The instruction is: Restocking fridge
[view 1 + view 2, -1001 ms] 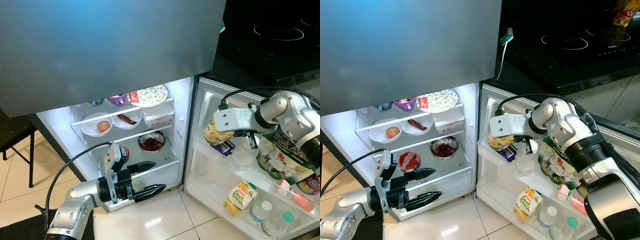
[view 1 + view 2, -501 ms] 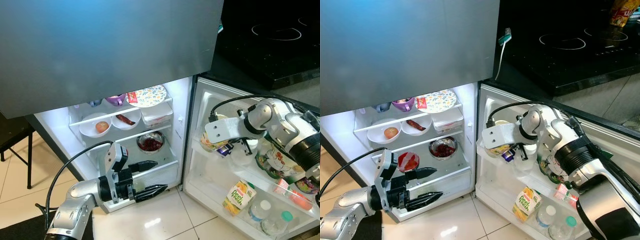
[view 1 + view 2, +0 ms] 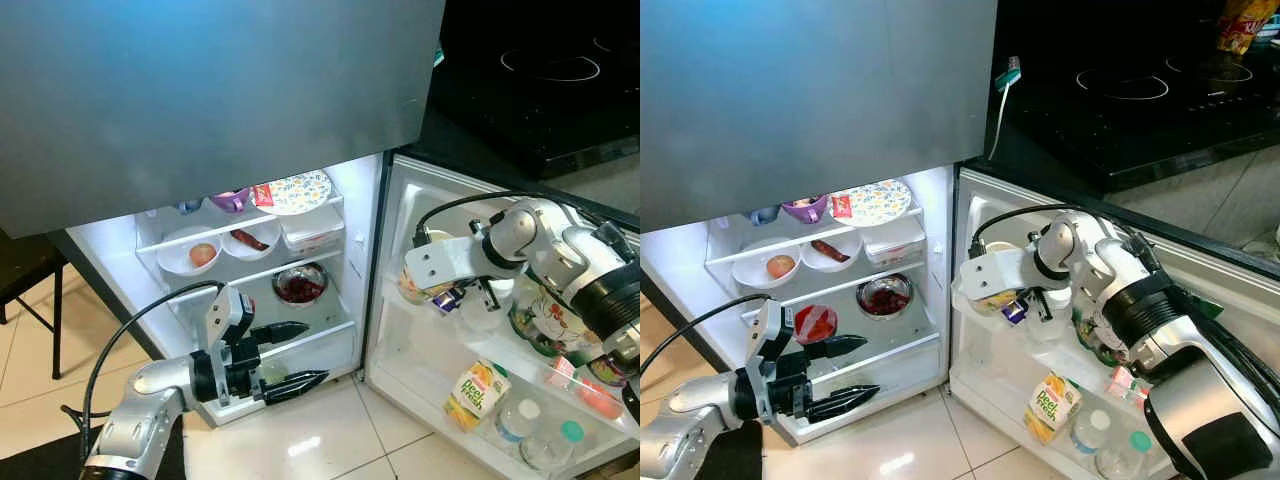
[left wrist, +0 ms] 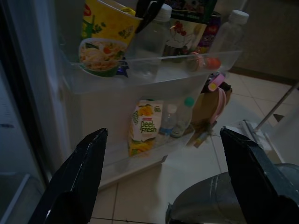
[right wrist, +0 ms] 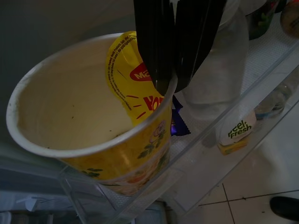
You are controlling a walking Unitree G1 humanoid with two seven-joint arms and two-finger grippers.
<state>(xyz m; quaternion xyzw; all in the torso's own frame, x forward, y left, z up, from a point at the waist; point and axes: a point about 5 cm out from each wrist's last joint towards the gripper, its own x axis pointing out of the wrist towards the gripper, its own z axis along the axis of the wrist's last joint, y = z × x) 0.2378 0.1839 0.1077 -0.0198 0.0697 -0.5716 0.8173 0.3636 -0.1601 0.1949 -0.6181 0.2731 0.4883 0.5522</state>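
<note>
A: Where is the right tool?

B: At the upper shelf of the open fridge door. Its two black fingers are pressed onto the rim of a yellow noodle cup, one on each side of the wall, pinching it.

A: And the cup itself?

B: Empty, lid flap folded back inside. It stands tilted at the end of that door shelf nearest the fridge, beside a clear bottle and a small purple packet.

A: What else is in the door?

B: A printed pouch further along the same shelf. In the lower door shelf there is a juice carton and some small bottles.

A: The left tool?

B: Spread wide, low in front of the fridge's bottom shelf, holding nothing. Its wrist view looks across at the door shelves.

A: Inside the fridge?

B: A patterned plate, a purple bowl, two white bowls, one with an apple, a clear box, and a steel bowl of red food. Above, to the right, a dark cooktop.
</note>
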